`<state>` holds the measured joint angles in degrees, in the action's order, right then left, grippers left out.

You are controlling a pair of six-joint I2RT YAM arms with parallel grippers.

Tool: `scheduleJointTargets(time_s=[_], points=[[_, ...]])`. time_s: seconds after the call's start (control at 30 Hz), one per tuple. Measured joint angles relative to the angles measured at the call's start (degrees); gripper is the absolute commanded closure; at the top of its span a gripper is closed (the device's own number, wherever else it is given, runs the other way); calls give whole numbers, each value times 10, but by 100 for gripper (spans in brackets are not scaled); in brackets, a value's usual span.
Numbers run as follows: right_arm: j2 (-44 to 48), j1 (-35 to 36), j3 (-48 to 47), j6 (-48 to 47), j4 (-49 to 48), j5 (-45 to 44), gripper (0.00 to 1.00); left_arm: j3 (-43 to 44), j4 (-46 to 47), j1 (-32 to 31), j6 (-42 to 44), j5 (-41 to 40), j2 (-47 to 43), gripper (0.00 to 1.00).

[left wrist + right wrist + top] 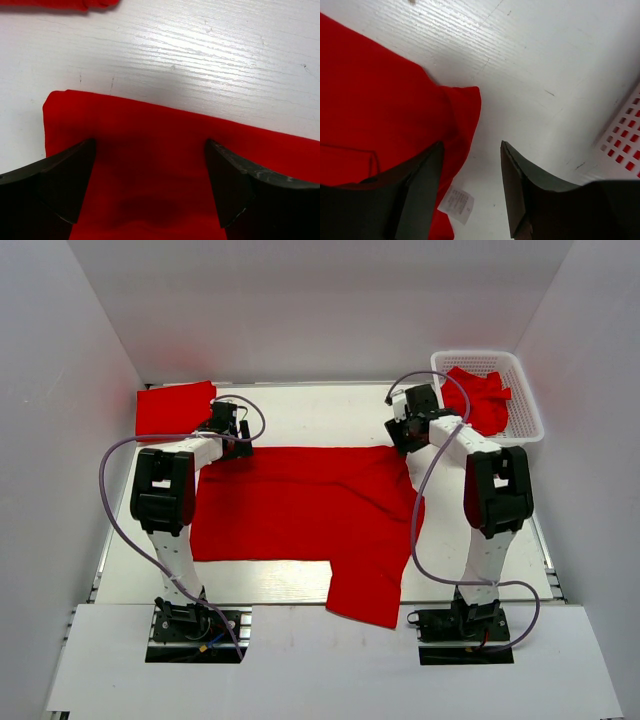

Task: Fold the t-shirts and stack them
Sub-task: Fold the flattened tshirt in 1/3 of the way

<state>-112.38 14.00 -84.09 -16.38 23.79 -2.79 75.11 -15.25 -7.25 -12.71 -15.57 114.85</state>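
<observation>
A large red t-shirt (pixel 300 505) lies spread flat across the middle of the table, one part hanging toward the near edge. My left gripper (pixel 232 430) hovers open over its far left corner (pixel 65 115), both fingers above red cloth and nothing pinched. My right gripper (pixel 471 145) stands at the far right corner (pixel 465 107). Its jaws are partly narrowed but apart: the left finger is over cloth and the right finger (pixel 520 185) over bare table. The shirt's edge and a white care tag (pixel 456 204) lie between them.
A folded red t-shirt (pixel 173 408) rests at the back left; its edge shows in the left wrist view (pixel 60 4). A white basket (pixel 530 405) at the back right holds a crumpled red shirt (pixel 480 395). White walls close in three sides.
</observation>
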Motion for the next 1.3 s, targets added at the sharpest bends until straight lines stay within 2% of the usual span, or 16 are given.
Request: scheduleJointTargets(time_s=[0.13, 0.17, 0.23, 0.33, 0.37, 0.47, 0.5, 0.57, 0.7, 0.87, 1.0, 1.13, 1.3], points=[[-22, 0, -8, -25, 12, 5, 48, 0, 0, 0, 1, 0, 0, 0], [-25, 0, -10, -29, 13, 5, 52, 0, 0, 0, 1, 0, 0, 0], [-29, 0, -11, -36, 14, 6, 52, 0, 0, 0, 2, 0, 0, 0], [-33, 0, -16, -37, 12, 9, 58, 0, 0, 0, 2, 0, 0, 0], [-35, 0, -18, -37, 11, 9, 65, 0, 0, 0, 2, 0, 0, 0], [-42, 0, -24, -37, 6, 14, 76, 0, 0, 0, 2, 0, 0, 0], [-45, 0, -25, -36, 2, 17, 87, 0, 0, 0, 2, 0, 0, 0], [-47, 0, -25, -33, -2, 26, 100, 0, 0, 0, 2, 0, 0, 0], [-47, 0, -25, 5, -20, 34, 100, 0, 0, 0, 0, 0, 0, 0], [-47, -7, -25, 138, -29, -5, 100, -11, 8, 0, -11, -3, -4, 0], [-47, -33, -25, 236, -24, 7, 100, -22, 15, 0, -21, -8, -10, 0], [-47, -64, -20, 294, -32, 77, 100, -33, 23, 0, -32, -12, -15, 0], [-26, -100, 34, 308, -94, 210, 100, -38, 24, 4, -39, -13, -18, 0]])
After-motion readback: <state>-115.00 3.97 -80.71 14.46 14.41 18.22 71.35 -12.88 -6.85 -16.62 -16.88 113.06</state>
